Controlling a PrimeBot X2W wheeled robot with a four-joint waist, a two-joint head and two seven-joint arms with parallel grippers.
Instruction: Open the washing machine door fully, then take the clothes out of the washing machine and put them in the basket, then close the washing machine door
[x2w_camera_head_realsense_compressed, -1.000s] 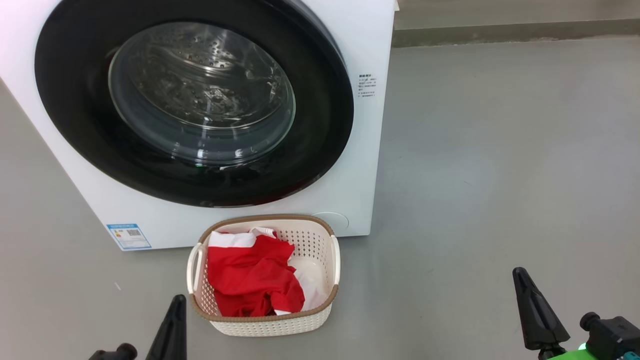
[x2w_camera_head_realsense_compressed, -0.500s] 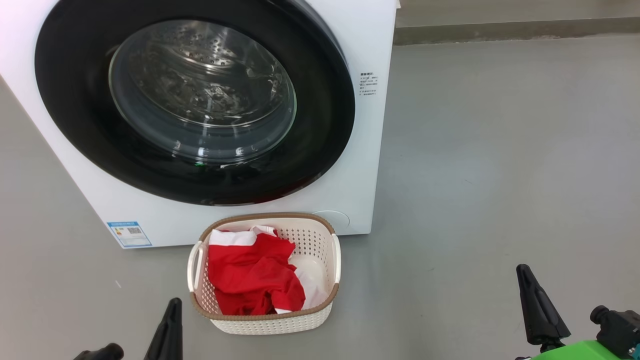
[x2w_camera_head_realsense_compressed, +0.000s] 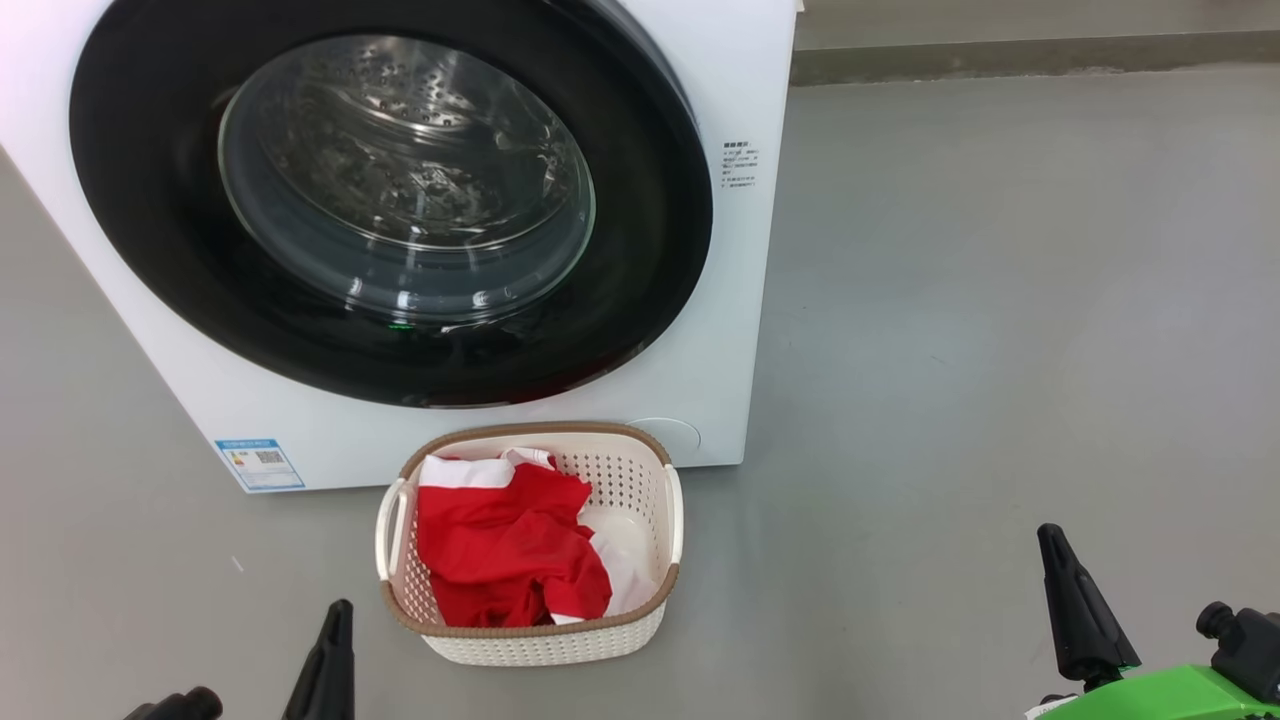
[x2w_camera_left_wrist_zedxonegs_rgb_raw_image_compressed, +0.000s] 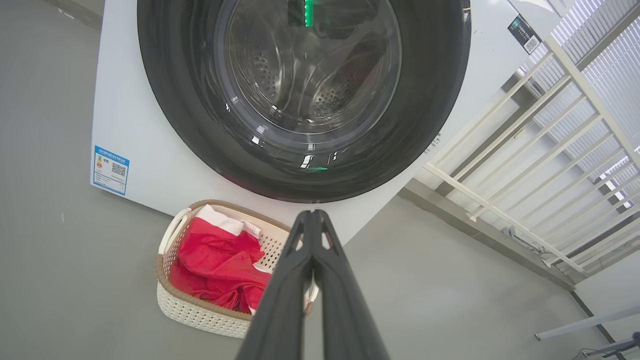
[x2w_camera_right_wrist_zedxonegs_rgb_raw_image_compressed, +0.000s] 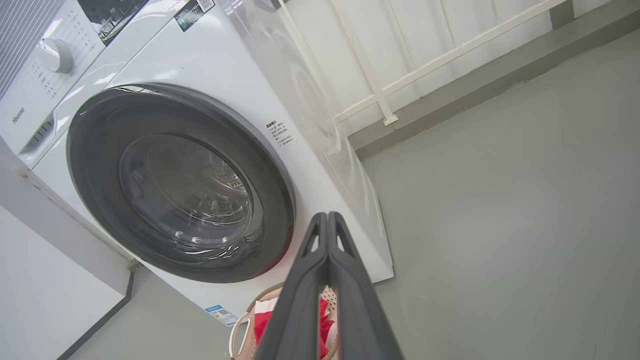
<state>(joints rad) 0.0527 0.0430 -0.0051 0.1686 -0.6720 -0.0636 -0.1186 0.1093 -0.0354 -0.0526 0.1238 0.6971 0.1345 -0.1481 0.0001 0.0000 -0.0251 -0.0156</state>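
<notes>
- All the clothes that can be seen lie in the basket. They form a crumpled red heap with white parts, below the brown rim, and fill its left and middle.
- That basket stands on the grey floor just in front of the washing machine, under the lower edge of the door and towards the machine's right corner.
- The washing machine door lies flat against the white front. Its black rim shows no gap in the head or right wrist views. I judge it closed, though whether the latch has caught cannot be told.
- Through the glass bowl the perforated steel drum shows metal and reflections with no red, so it seems emptied.
- The left gripper hangs low to the left of the basket and apart from it. Its two fingers are pressed together with nothing between them.
- The right gripper hangs well off to the right above the floor, its fingers likewise together and empty.
- By these signs, opening, unloading and closing all appear finished. Nothing seems left, except perhaps to confirm that the door is firmly latched.
- Farther out are a small blue label at the machine's lower left corner and a white railing beyond the machine.
</notes>
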